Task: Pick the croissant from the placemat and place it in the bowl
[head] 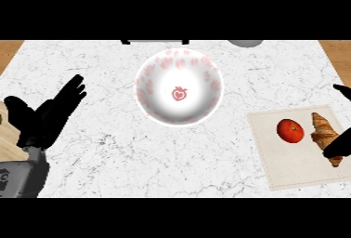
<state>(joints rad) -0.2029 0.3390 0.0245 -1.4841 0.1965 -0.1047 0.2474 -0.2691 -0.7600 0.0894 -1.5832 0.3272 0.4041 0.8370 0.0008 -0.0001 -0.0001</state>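
Head view: looks steeply down on a white marbled counter [103, 153] with wooden floor showing at the upper corners
Croissant [323, 131]: lies on the placemat's right part, long axis running top to bottom, one pointed end up; its lower half is partly hidden by the right hand
Placemat [288, 167]: pale beige rectangle at the counter's right side, slightly skewed, its right edge cut by the frame
Tomato [290, 130]: red and round, on the placemat just left of the croissant, not touching it as far as can be seen
Bowl [147, 100]: white with pink strawberry marks round the inner wall and one strawberry at the centre of its floor; stands at the counter's upper middle, well apart from the placemat, nothing inside it
Right hand [339, 147]: black, coming in from the right edge, lying over the croissant's lower half; another dark tip shows higher at the right edge; whether the fingers are closed round the croissant cannot be told
Left hand [42, 118]: open near the left edge, fingers spread and pointing up and right, holding nothing, grey forearm below it
Far edge: a grey rounded object [245, 42] and a dark-edged pale item [156, 42] are cut by the top of the view
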